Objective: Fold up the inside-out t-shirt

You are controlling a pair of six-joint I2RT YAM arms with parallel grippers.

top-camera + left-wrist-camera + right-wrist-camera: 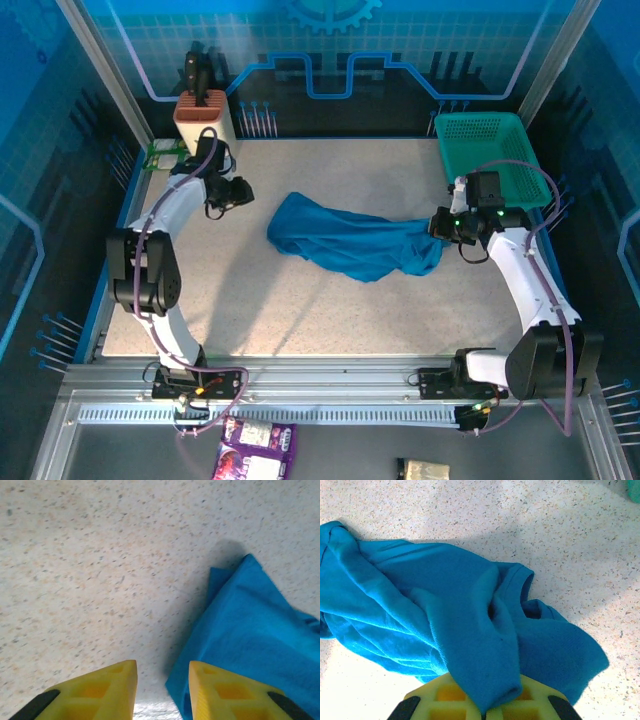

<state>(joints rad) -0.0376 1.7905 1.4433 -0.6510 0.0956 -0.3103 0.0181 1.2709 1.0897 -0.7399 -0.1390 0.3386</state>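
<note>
On the table (300,310), centre, the shirt (350,240) lies bunched in a long wad. Your right gripper (440,228) is clamped on its right end, probably anchoring it for a stretch-out. Your left gripper (162,680) sits fingers apart and empty just beside the left end, likely lined up for a grab. No readable tag or print on the shirt.

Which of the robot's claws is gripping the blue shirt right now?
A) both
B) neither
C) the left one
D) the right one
D: the right gripper is clamped on a fold of the t-shirt, while the left gripper stands open over bare table beside the cloth.
</note>
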